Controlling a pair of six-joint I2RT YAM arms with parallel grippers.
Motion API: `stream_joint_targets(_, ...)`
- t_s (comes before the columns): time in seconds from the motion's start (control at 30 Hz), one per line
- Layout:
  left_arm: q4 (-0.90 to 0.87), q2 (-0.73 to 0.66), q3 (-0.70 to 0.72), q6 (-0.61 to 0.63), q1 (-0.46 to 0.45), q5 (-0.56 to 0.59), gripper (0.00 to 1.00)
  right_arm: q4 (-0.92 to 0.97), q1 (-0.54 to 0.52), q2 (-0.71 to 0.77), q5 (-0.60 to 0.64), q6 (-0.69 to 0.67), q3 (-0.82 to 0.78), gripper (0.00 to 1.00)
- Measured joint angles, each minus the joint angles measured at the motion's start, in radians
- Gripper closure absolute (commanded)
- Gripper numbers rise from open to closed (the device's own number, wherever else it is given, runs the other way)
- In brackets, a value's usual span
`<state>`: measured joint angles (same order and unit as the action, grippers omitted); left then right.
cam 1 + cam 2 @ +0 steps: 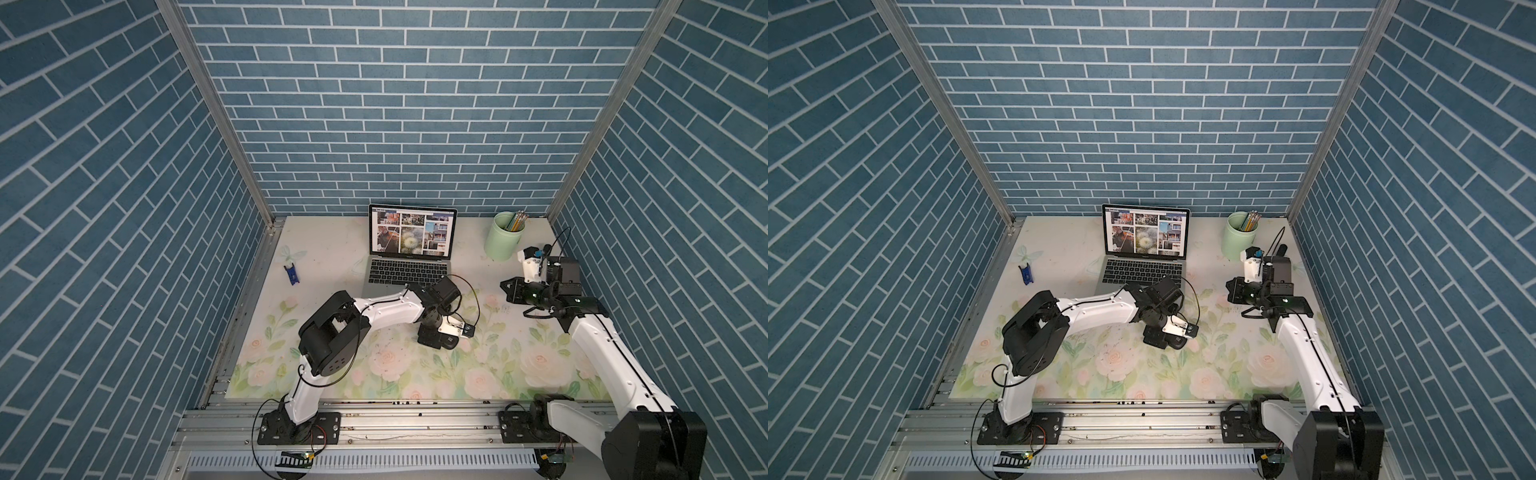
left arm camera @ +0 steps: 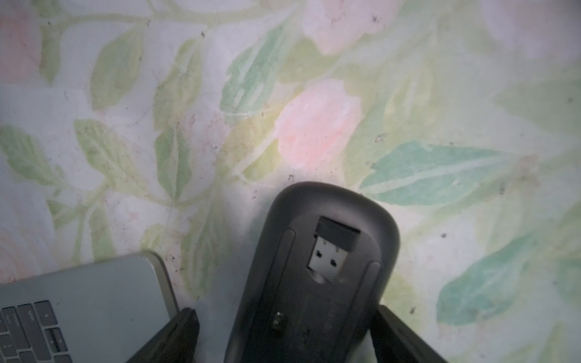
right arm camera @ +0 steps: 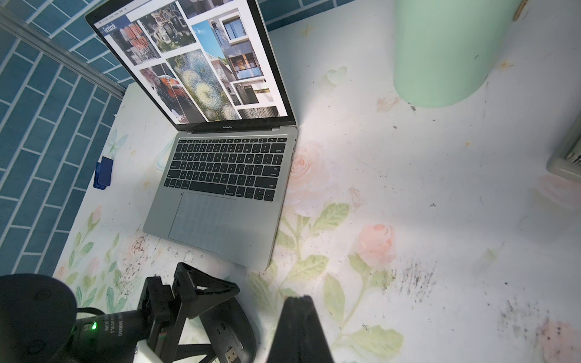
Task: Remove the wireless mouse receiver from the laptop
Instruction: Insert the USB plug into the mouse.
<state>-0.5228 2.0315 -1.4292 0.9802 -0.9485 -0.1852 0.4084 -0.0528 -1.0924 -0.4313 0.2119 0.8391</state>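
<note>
Receiver [image 2: 333,248]: out of the laptop [image 3: 220,226], lying in the slot under the upturned mouse [image 2: 314,298], with a black plastic cap and a bright metal plug with 2 holes showing. Left gripper [image 2: 285,311] spread wide astride the mouse, clamping nothing; right gripper [image 3: 298,301] pinched fully closed, empty. Likely next: close the left gripper on the mouse, avoid nudging the smooth, rounded matte shell on the slick floral mat [image 2: 314,125].
</note>
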Motion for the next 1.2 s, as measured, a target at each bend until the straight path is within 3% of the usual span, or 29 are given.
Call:
stream_joint_targets(0.37,-0.003,-0.035,0.064,-0.029,0.0,-0.004,0.14,-0.005,0.004,0.0,-0.027,-0.002,-0.037,1.0)
stream_joint_targets(0.77,0.004,-0.06,0.105,-0.071,0.002,-0.018,0.16,-0.038,0.005,0.031,-0.112,0.05,-0.205,1.0)
stream_joint_targets(1.03,0.018,-0.058,0.105,-0.1,0.002,-0.015,0.26,-0.068,0.002,0.029,-0.209,0.078,-0.291,1.0)
stream_joint_targets(1.2,0.028,-0.058,0.105,-0.114,0.003,-0.014,0.36,-0.09,-0.058,-0.011,-0.273,0.08,-0.32,1.0)
